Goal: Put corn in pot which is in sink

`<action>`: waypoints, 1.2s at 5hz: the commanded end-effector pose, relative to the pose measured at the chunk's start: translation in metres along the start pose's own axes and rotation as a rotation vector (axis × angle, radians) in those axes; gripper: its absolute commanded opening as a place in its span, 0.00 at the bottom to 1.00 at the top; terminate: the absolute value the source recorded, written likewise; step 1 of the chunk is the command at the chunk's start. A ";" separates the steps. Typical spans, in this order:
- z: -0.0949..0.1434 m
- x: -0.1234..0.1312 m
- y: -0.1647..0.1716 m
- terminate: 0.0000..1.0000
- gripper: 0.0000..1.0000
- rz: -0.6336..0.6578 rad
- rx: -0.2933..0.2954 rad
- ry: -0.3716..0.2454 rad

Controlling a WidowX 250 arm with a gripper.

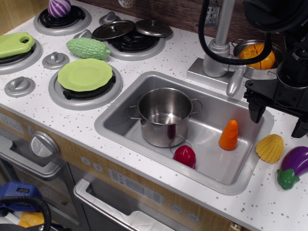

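Black arm, bulky matte housing; thick black cable looping; black hand (279, 113) with two blocky fingers.

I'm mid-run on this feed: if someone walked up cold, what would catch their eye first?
Probably the shiny pot standing empty at the left of the sink, with an orange carrot and a red piece beside it in the basin. Next, the yellow corn on the counter just right of the sink, next to a purple eggplant. The black gripper hangs above the corn, holding nothing.
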State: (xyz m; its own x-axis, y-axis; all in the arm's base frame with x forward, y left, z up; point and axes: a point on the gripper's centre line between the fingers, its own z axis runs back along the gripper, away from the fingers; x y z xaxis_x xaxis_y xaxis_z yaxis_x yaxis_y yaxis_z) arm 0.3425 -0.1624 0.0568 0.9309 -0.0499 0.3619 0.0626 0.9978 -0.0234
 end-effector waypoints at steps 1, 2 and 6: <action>0.000 0.000 0.000 0.00 1.00 0.000 0.000 0.000; -0.006 0.001 0.003 0.00 1.00 -0.025 -0.056 -0.049; -0.019 -0.005 0.008 0.00 0.00 -0.060 -0.164 -0.180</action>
State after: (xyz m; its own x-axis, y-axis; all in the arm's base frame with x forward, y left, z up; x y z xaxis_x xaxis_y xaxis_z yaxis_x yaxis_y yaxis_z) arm 0.3376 -0.1553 0.0191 0.8746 -0.1175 0.4703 0.1997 0.9714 -0.1286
